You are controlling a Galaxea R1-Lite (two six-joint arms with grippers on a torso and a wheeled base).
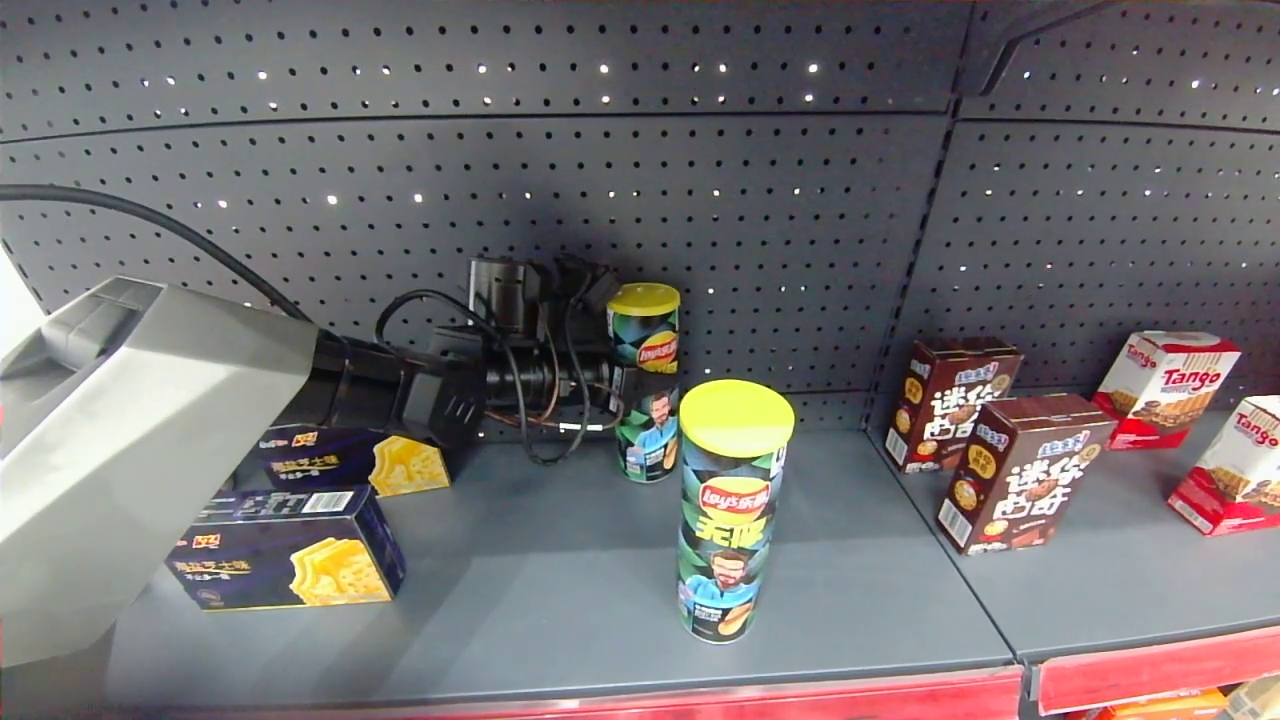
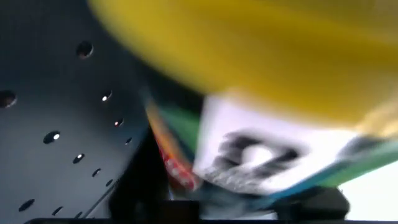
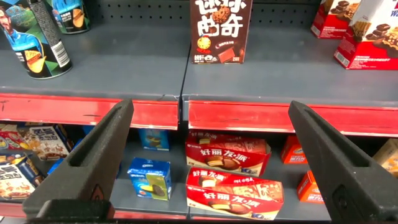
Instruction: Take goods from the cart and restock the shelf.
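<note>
A chip can with a yellow lid [image 1: 650, 420] stands upright at the back of the grey shelf [image 1: 560, 570], close to the pegboard. My left gripper [image 1: 610, 385] comes in from the left at mid-height and is opening at this can. The left wrist view has its lid [image 2: 261, 50] and label [image 2: 261, 149] pressed up close. A second, identical can [image 1: 730, 520] stands free nearer the shelf's front edge. My right gripper [image 3: 211, 109] hangs open and empty below and in front of the shelf, facing its red edge [image 3: 249, 115]; the front can [image 3: 37, 43] is also visible there.
Two dark blue cracker boxes [image 1: 290, 560] lie at the shelf's left. Two brown cookie boxes [image 1: 1020, 470] and red-and-white wafer boxes [image 1: 1170, 385] stand on the right section. A lower shelf holds red snack boxes [image 3: 230, 155] and a blue box [image 3: 149, 177].
</note>
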